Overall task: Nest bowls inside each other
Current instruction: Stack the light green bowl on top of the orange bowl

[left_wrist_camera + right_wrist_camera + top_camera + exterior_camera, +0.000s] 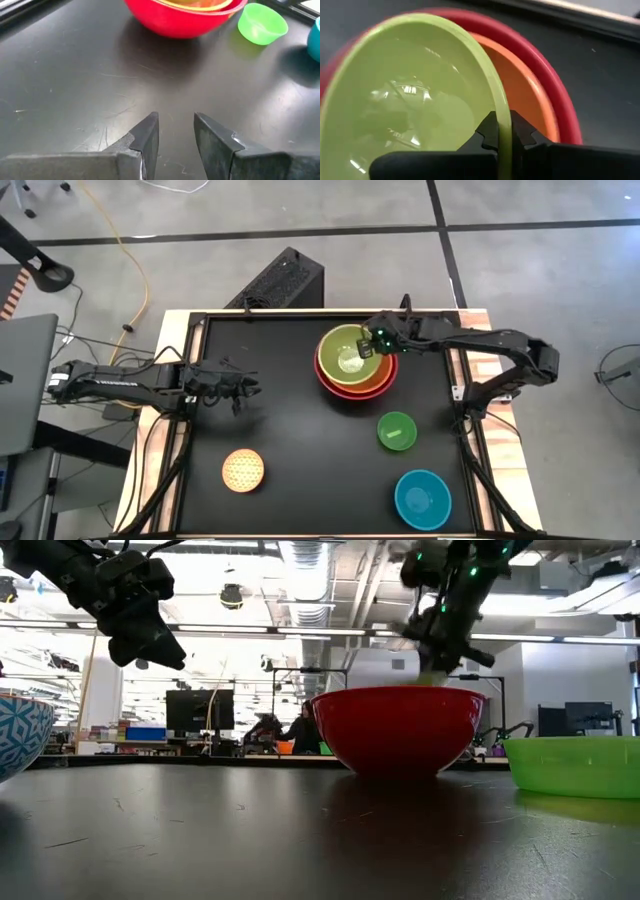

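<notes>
A red bowl [355,385] stands at the table's far middle with an orange bowl [530,95] inside it. The lime green bowl [347,352] sits over them, tilted, with my right gripper [368,346] shut on its rim. A small bright green bowl [396,430], a teal bowl [422,498] and a dotted yellow bowl [243,470] stand apart on the black table top. My left gripper [176,130] hovers open at the table's left, holding nothing. My right gripper pinches the lime green bowl's rim [506,125] on its right side, one finger inside the bowl and one outside. The fingers slant down from the table's right. The bowl is tilted over the orange bowl; whether it rests on it I cannot tell.
Raised black edges [470,360] frame the black top. A wide bare stretch of table [290,410] lies between the left gripper and the stacked bowls. In the low view, the room behind holds desks, screens and seated people [300,730].
</notes>
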Motion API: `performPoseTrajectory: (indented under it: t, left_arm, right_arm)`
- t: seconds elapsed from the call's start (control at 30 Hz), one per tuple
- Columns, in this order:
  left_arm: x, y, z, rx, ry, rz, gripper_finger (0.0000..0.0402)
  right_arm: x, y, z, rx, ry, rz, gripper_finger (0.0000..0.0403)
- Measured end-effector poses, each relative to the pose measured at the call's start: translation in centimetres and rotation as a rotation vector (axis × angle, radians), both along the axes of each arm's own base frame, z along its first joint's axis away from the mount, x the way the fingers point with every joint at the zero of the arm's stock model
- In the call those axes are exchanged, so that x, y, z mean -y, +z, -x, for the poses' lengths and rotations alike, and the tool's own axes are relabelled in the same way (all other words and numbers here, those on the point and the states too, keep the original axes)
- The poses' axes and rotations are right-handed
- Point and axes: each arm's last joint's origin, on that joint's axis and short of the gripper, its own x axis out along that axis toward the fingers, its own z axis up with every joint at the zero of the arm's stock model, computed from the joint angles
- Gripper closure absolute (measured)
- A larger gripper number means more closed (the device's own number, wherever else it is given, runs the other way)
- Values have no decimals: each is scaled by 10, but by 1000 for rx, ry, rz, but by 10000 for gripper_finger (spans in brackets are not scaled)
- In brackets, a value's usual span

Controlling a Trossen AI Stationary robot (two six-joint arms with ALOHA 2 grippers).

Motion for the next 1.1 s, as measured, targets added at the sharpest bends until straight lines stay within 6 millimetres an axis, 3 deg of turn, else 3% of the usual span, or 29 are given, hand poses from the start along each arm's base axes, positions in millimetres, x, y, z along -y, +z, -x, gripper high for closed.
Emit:
performPoseTrajectory:
  t: [0.27,0.57,1.1]
  left_arm:
    - [-1,0,0,7,40,17,289]
    - [-1,0,0,9,58,17,289]
    - [-1,0,0,9,59,16,289]
  right_arm:
    - [5,-18,-7,-78,-2,-25,383]
    - [7,-19,-1,-121,-10,-39,377]
    - [6,-20,0,-130,-13,-52,261]
